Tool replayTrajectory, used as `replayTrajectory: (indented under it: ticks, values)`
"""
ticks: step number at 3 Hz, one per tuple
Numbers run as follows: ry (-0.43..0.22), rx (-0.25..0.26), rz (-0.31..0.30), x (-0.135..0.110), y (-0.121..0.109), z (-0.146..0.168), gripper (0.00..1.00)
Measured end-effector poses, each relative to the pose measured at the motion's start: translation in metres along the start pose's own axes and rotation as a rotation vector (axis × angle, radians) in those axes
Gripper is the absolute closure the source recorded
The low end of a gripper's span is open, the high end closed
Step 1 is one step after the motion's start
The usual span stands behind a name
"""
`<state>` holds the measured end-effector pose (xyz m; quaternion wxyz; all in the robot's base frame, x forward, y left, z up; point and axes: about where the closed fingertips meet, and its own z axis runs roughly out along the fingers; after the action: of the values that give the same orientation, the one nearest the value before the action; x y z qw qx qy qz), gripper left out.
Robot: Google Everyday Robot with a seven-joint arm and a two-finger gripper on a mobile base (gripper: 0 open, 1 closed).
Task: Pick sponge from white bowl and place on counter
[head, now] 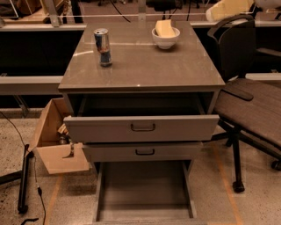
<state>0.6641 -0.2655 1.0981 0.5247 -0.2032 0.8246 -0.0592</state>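
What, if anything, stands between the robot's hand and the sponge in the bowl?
Nothing visible does. The hand hangs at the top right, just past the counter edge, and the sponge lies in the white bowl at the back right corner. The can stands far left, off that path.

Only a small part of the robot shows, all of it in the upper right corner of the frame. The gripper (228,9) lies along the top edge there: a cream to pale yellow shell, smooth and plain, long in shape with rounded edges, narrowing to a blunt rounded end on its left. Its upper face is lighter, its lower side shaded to a duller tan. Just to its right, cut by the frame's edge, an arm segment (268,3) shows as a whiter, rounded casing
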Motion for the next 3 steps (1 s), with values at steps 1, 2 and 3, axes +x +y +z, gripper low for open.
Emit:
replayTrajectory:
  ticks: [1, 2, 3]
  values:
    - [-0.011, 0.034, 0.13, 0.009, -0.001, 0.032, 0.0]
    - [-0.017, 0.045, 0.288, 0.023, -0.004, 0.084, 0.0]
    - [-0.068, 0.016, 0.447, 0.032, -0.004, 0.131, 0.0]
